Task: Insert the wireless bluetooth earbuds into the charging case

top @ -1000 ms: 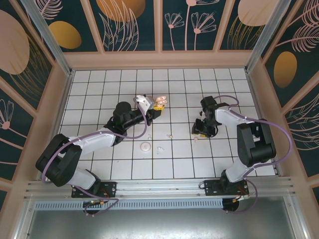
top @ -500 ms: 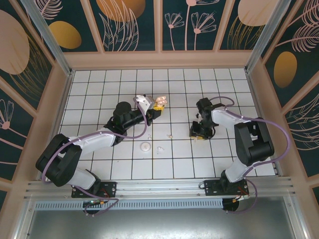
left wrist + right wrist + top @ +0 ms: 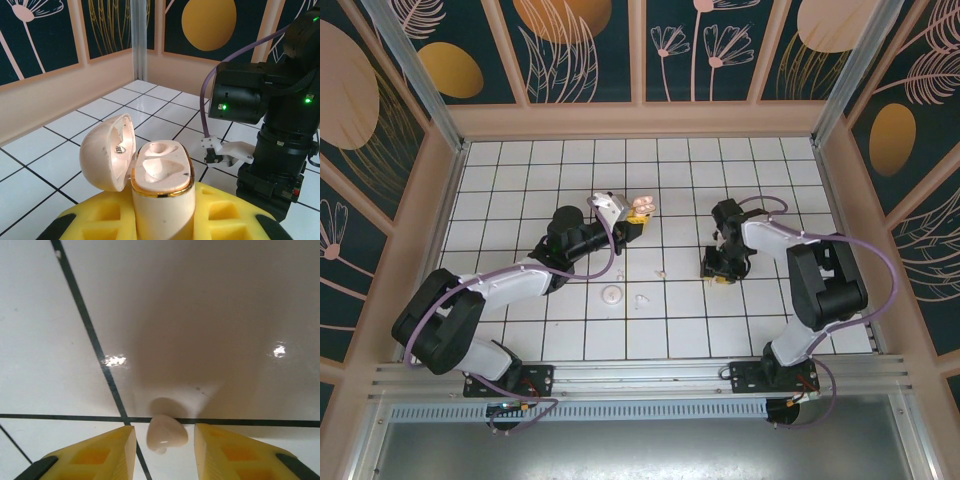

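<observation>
My left gripper [image 3: 636,216] is shut on the charging case [image 3: 162,200], a pale pink case with a gold rim, and holds it upright above the tiled floor. The case's lid [image 3: 105,152] hangs open to the left and both sockets are bare. The case [image 3: 642,206] also shows from above. My right gripper [image 3: 718,272] points down at the floor. Its yellow fingers [image 3: 100,455] stand open on either side of one earbud [image 3: 167,432] lying on a tile line, with a small gap on each side. A second earbud [image 3: 661,271] lies on the tiles between the arms.
A flat white round disc [image 3: 612,293] and a small pale piece [image 3: 640,299] lie on the floor in front of the left arm. The right arm's dark body [image 3: 272,125] stands well to the right of the case. Wooden walls [image 3: 640,120] ring the floor.
The right gripper has shifted a little to the left and come down over the earbud, and its fingers have narrowed around it. The left arm and the case have not moved.
</observation>
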